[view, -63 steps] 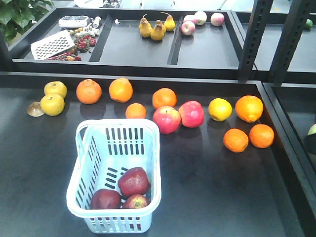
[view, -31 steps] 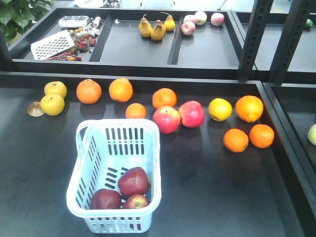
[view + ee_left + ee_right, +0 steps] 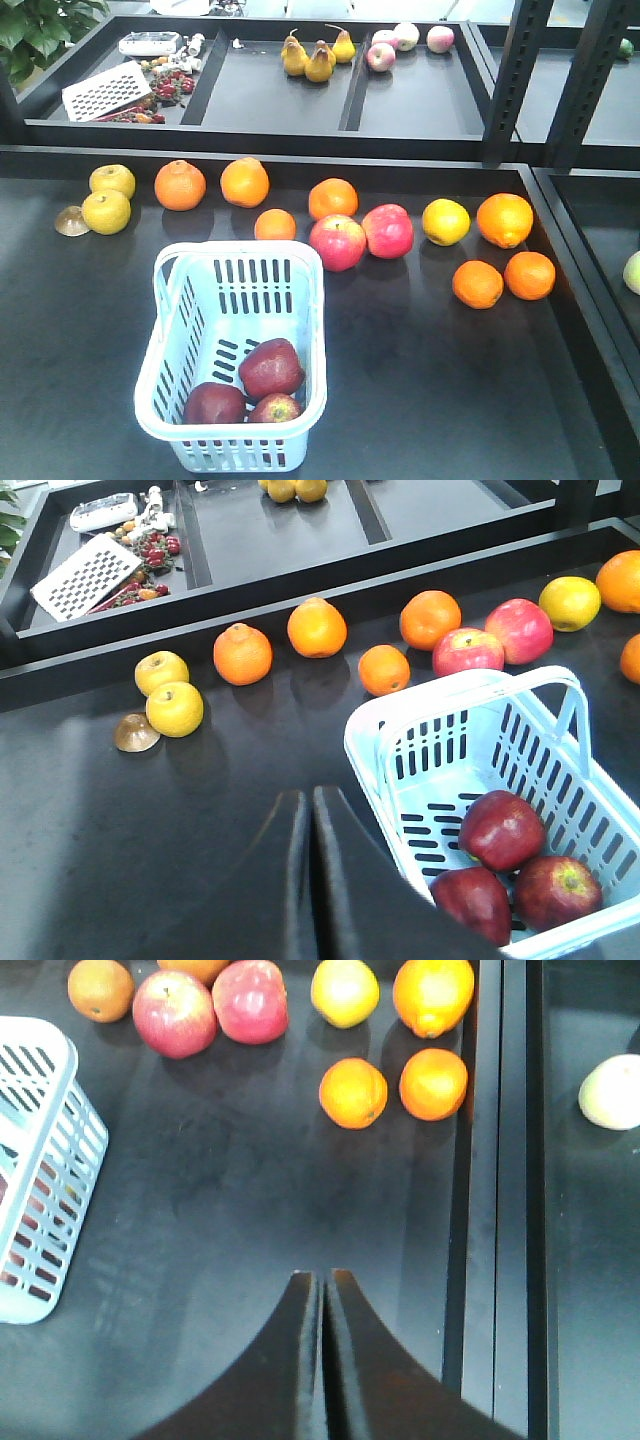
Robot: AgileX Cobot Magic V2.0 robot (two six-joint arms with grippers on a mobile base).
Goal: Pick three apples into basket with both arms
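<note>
Three dark maroon apples lie in the near end of the pale blue basket (image 3: 170, 330): one large (image 3: 271, 367), one at the left (image 3: 213, 404), one smaller with a yellowish blush (image 3: 276, 408). The left wrist view shows them too (image 3: 500, 829), inside the basket (image 3: 400, 725). My left gripper (image 3: 308, 798) is shut and empty, hovering over the dark table left of the basket. My right gripper (image 3: 325, 1278) is shut with nothing in it, above bare table right of the basket (image 3: 45, 1060). Neither arm shows in the front view.
A row of fruit lies beyond the basket: oranges (image 3: 245, 182), two pink-red apples (image 3: 338, 242), a yellow fruit (image 3: 445, 221), two yellow-green fruits (image 3: 106, 211). Two oranges (image 3: 478, 284) sit at the right near the table's raised edge (image 3: 570, 270). Back trays hold pears (image 3: 318, 58).
A pale fruit at the right edge of the front view is where it was one second ago. The basket, apples and table fruit have not moved.
</note>
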